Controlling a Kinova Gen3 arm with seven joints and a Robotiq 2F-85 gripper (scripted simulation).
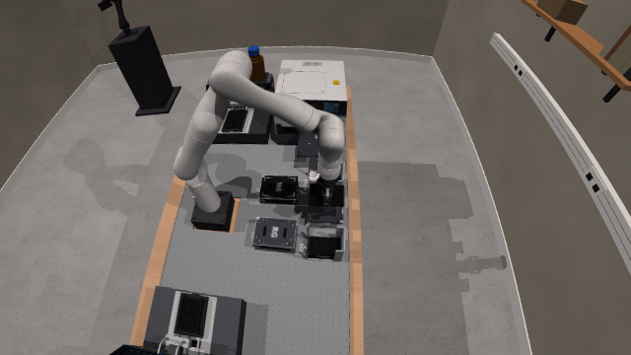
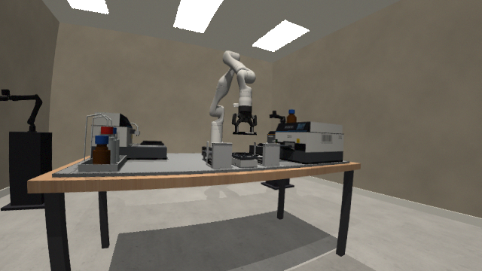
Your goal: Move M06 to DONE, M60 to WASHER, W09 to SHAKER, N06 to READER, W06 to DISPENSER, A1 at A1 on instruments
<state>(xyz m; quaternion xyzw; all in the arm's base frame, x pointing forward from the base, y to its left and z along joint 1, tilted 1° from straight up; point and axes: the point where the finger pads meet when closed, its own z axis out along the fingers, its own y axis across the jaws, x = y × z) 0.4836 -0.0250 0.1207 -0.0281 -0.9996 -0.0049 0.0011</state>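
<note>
1. Exterior view, far left of the table (image 2: 188,181): a grey tray (image 2: 84,165) holds brown bottles. Behind it stands a grey instrument (image 2: 124,132) with a dark plate lying flat on its low deck (image 2: 152,143). The plate's label is too small to read.
2. Left of centre: a grey stack rack (image 2: 220,155) stands on the deck, with its contents hidden behind its walls from this side. The top view shows a dark well plate (image 1: 322,247) low inside one grey-walled rack (image 1: 340,244).
3. Centre: the white arm (image 2: 241,75) reaches down from high up, wrist vertical. The gripper (image 2: 245,129) hangs well above the deck, over the gap between the two racks.
4. Gripper state: the fingers are spread almost to full width and clamped across a dark flat plate (image 2: 245,133), which is held level at the fingertips. I cannot tell which plate it is, as no label is legible.
5. Below the gripper: a low nest (image 2: 245,161) sits on the deck between the racks.
6. Right of centre: a second grey rack (image 2: 271,154) stands just beside the nest.
7. Far right: a boxy instrument with a white top (image 2: 312,141) has a brown bottle with a blue cap (image 2: 291,117) behind it.
8. Top view: the nest marked RG (image 1: 261,237) lies beside the racks, on the arm-base side.
</note>
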